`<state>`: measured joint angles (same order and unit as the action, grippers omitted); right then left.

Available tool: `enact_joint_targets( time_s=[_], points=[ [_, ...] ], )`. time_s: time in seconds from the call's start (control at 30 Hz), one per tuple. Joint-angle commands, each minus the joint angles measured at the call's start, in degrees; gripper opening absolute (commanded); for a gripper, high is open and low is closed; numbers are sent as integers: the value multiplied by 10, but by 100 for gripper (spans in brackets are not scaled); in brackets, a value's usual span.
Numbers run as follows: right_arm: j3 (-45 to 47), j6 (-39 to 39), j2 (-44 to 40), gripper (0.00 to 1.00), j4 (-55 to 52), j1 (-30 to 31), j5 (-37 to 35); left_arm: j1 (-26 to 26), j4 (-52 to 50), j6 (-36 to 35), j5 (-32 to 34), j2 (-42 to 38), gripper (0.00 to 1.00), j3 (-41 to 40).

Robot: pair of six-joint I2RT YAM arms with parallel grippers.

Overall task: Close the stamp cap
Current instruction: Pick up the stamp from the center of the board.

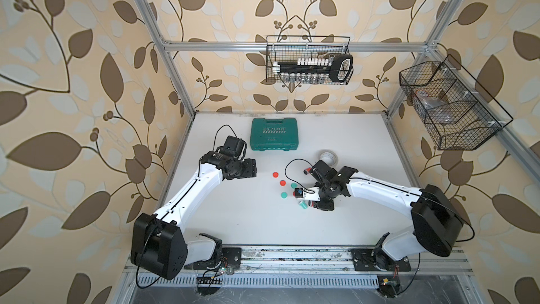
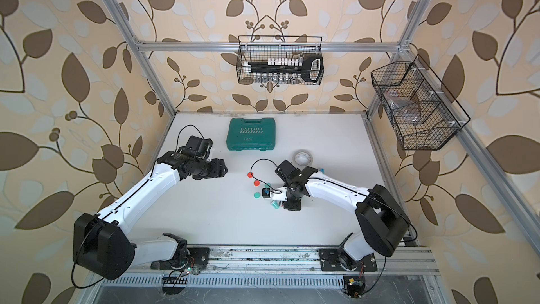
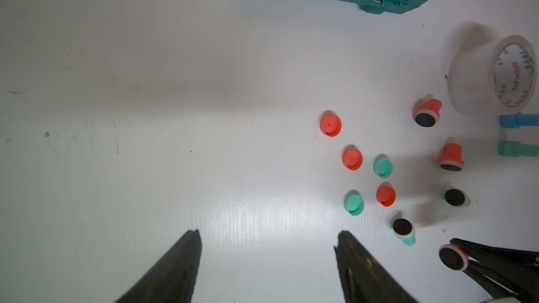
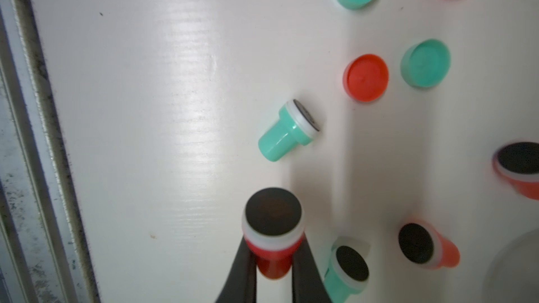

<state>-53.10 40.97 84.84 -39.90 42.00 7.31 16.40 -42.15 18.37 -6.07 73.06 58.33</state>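
Red stamp [image 4: 272,228], black pad facing out, sits pinched by its stem between the right gripper [image 4: 274,250] fingers, just beside 2 other stamps [image 4: 351,263]. Best to line the pad square over the nearest red cap [image 4: 366,77], whose mouth is turned up, and press straight. Left gripper [image 3: 268,237] hangs spread wide, empty. Scuffed white table [image 3: 145,112] carries 5 caps [image 3: 353,204] and a teal tool case [image 1: 274,133]; leaf-patterned wallpaper [image 1: 73,83] surrounds
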Motion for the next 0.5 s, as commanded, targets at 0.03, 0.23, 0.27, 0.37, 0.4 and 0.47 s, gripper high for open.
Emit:
enact_joint_targets(
  time_s=[0.03, 0.23, 0.27, 0.37, 0.4, 0.47],
  points=[
    [12, -36, -36, 6, 15, 9, 18, -6, 2, 8, -19, -27, 76, -9],
    [8, -59, -75, 5, 25, 33, 5, -5, 14, 18, -37, -28, 76, -22],
    [10, -63, -84, 5, 26, 35, 0, -4, 21, 22, -48, -27, 76, -24],
    [23, -72, -121, 4, 27, 37, -11, -5, 31, 39, -75, -22, 76, -24],
    [29, -73, -134, 5, 28, 37, -15, -5, 33, 46, -80, -22, 76, -23],
    [42, -73, -162, 4, 26, 37, -21, -5, 37, 53, -90, -19, 76, -12]
  ],
)
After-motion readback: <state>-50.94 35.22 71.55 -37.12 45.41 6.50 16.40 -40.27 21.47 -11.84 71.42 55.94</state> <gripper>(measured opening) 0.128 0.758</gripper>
